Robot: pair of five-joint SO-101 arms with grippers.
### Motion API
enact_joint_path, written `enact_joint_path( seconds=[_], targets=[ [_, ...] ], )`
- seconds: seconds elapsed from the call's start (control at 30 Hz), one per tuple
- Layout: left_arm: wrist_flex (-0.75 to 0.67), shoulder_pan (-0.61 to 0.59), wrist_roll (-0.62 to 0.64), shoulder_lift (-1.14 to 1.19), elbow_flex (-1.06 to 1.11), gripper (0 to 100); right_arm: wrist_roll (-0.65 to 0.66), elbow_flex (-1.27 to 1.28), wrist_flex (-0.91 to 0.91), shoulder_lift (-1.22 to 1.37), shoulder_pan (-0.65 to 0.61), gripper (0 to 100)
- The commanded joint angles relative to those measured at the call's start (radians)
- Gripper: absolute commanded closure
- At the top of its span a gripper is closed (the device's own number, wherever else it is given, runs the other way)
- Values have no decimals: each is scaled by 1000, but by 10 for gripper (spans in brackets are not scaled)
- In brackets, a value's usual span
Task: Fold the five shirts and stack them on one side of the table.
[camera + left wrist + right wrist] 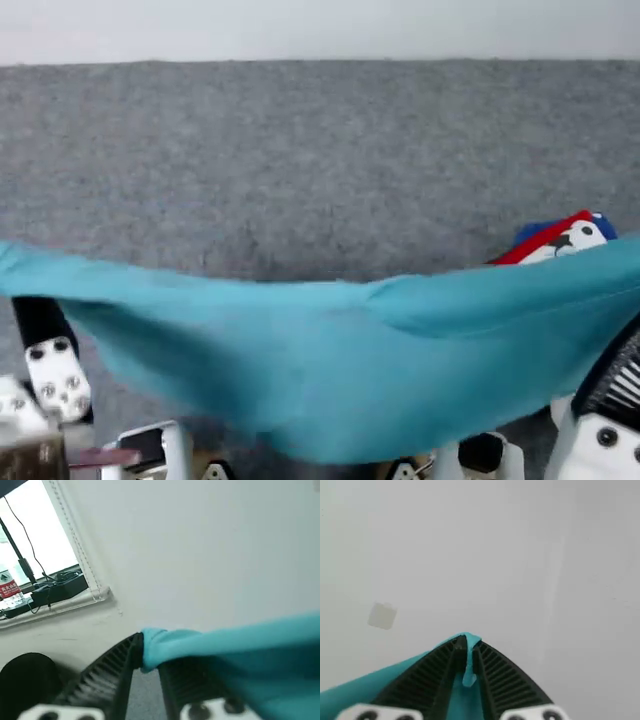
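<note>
Teal shirt [330, 350] hangs btwn both arms, long axis jaw to jaw, sagging mid over table [300, 150]. Left gripper [142, 652] & right gripper [465, 645] each pinch one end; neither nearer.

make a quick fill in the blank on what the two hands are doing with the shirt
1. The left hand and the right hand are each ____ on an edge of the teal shirt.
2. The shirt hangs stretched ____ the table, not lying on it.
3. The table's surface is ____.
4. In the high view, a red, blue and white item peeks over the shirt's ____ end.

Missing words: shut; above; grey; right.
</note>
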Motion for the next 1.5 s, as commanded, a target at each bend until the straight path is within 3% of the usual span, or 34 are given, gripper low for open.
enact_joint_path(
  seconds=[0.0,0.23,0.63,0.9,1.07,1.3,1.47],
  targets=[
    [3,-8,-12,0,5,987,-3,-6,31,24,10,989],
    [9,-9,-8,-2,-15,987,-3,71,53,18,10,989],
    [146,-11,-8,5,-282,988,-3,72,53,-42,10,989],
    [121,-9,-9,68,-38,988,-6,213,41,25,5,989],
    [-28,-9,-9,109,193,988,-5,334,-1,136,-22,989],
    [-272,-8,-14,150,481,988,-5,540,-122,318,-206,989],
    [-575,-3,-14,230,710,988,-5,618,-248,456,-271,989]
  ],
)
